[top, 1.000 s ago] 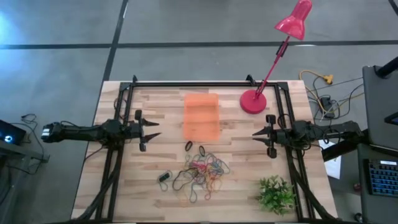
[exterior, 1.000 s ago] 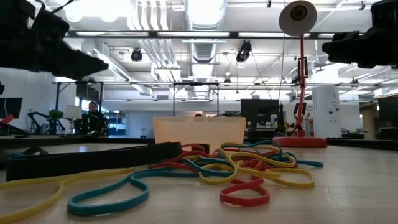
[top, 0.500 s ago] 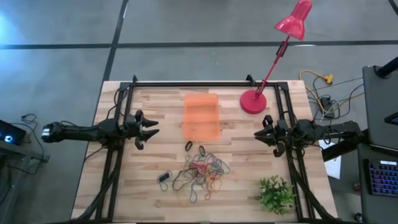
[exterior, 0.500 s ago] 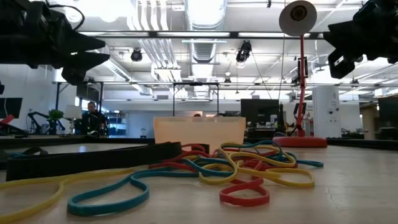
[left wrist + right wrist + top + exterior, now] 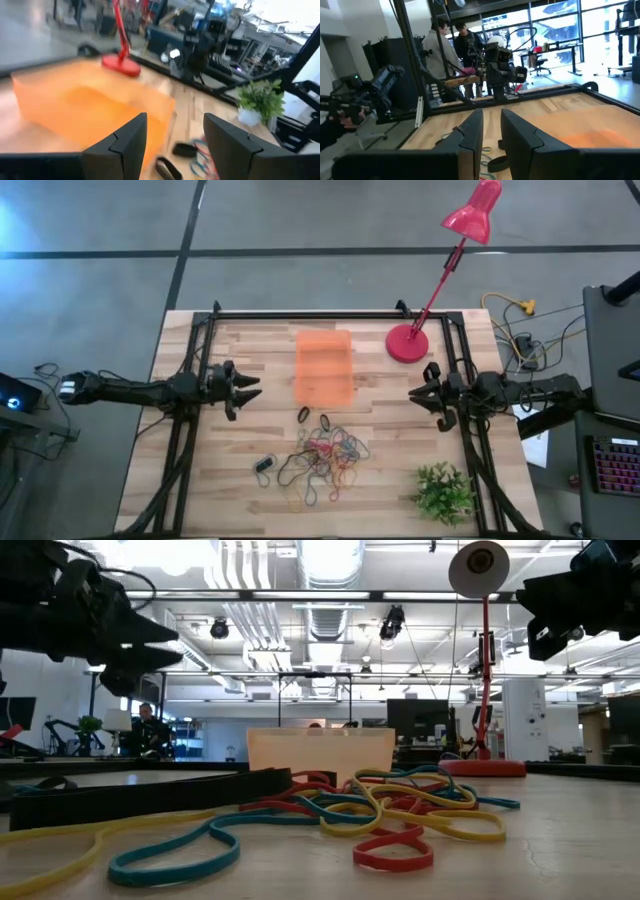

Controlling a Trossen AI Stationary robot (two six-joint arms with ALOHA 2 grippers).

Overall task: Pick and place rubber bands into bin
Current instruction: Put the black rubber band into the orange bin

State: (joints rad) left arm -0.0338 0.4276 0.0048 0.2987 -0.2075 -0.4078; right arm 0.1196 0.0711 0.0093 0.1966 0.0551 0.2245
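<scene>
Because the rubber bands [image 5: 322, 458] lie tangled on the table [image 5: 395, 460] just beside the bin [image 5: 324, 367], the left claw [image 5: 252, 389] (fingers apart) or right claw [image 5: 417, 395] (fingers nearly together, empty) may drag several and spill them outside.

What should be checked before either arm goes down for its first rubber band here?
1. Left gripper open, nothing in it: ok.
2. Right gripper holds nothing, fingers only narrowly apart: not ok for picking.
3. Orange bin upright between the arms, nothing over it: ok.
4. Rubber bands lie tangled in a pile: not ok for a single pick.
5. Red lamp base apart from the bin: ok.
6. Bands already in the bin: none.
</scene>
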